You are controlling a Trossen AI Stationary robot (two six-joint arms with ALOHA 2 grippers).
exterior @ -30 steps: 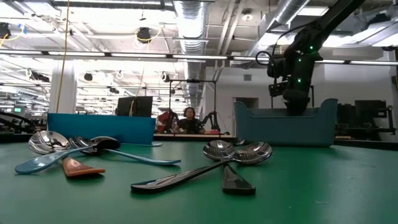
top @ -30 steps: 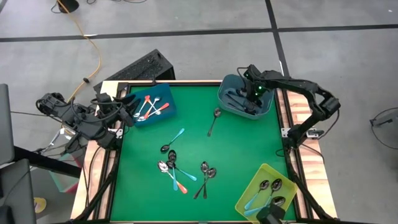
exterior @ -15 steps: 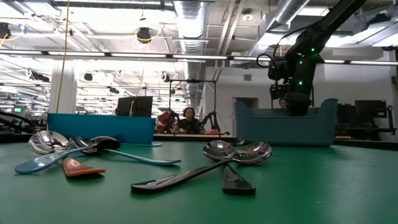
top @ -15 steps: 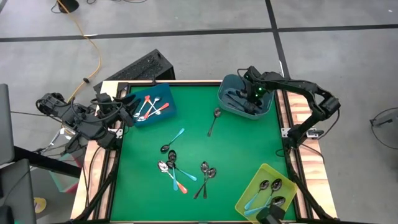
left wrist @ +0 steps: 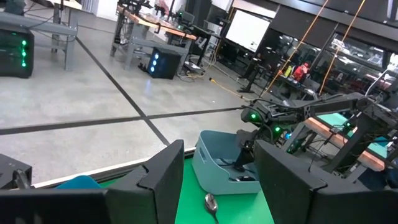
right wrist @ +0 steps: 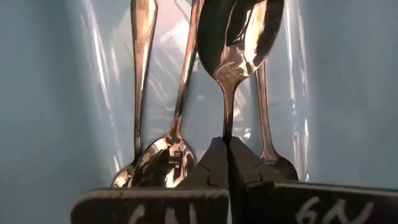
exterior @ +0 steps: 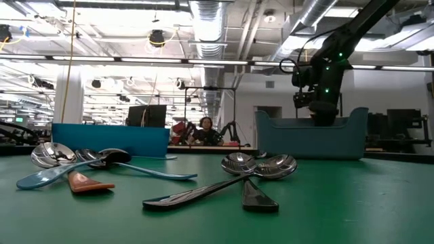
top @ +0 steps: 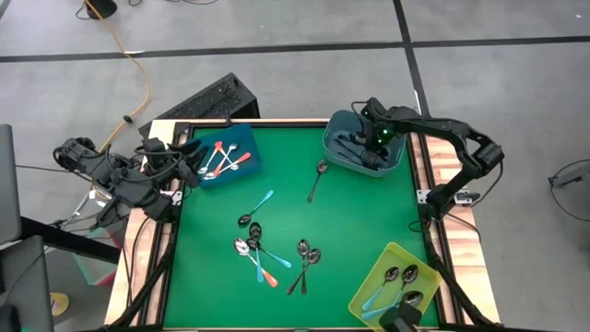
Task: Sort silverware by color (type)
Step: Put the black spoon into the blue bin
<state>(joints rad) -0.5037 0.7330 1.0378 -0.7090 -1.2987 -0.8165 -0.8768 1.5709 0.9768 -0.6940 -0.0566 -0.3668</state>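
Observation:
My right gripper point(top: 371, 148) reaches down into the grey-blue bin point(top: 343, 138) at the table's far right and is shut on a plain metal spoon point(right wrist: 239, 37). Other metal spoons point(right wrist: 163, 158) lie on the bin floor beneath it. In the low view the bin wall point(exterior: 312, 139) hides the fingertips. My left gripper point(left wrist: 217, 186) waits open at the table's left edge, pointing level across the table. Loose silverware point(top: 263, 249) with blue, orange-red and dark handles lies on the green mat, and a single dark spoon point(top: 317, 180) lies nearer the bin. My right gripper pinches the spoon's thin handle point(right wrist: 227, 127) between its two fingertips, close to the bowl. The fingers come steeply from above and lie along the handle. The spoon points bowl-first away from them, over the spoons in the bin; whether its bowl touches them I cannot tell.
A blue bin point(top: 241, 138) at the far left holds orange-red-handled spoons. A yellow-green bin point(top: 369, 284) at the near right holds blue-handled spoons. A wooden frame point(top: 433, 258) borders the green mat point(top: 359, 212). A person point(exterior: 205, 129) sits far behind the table.

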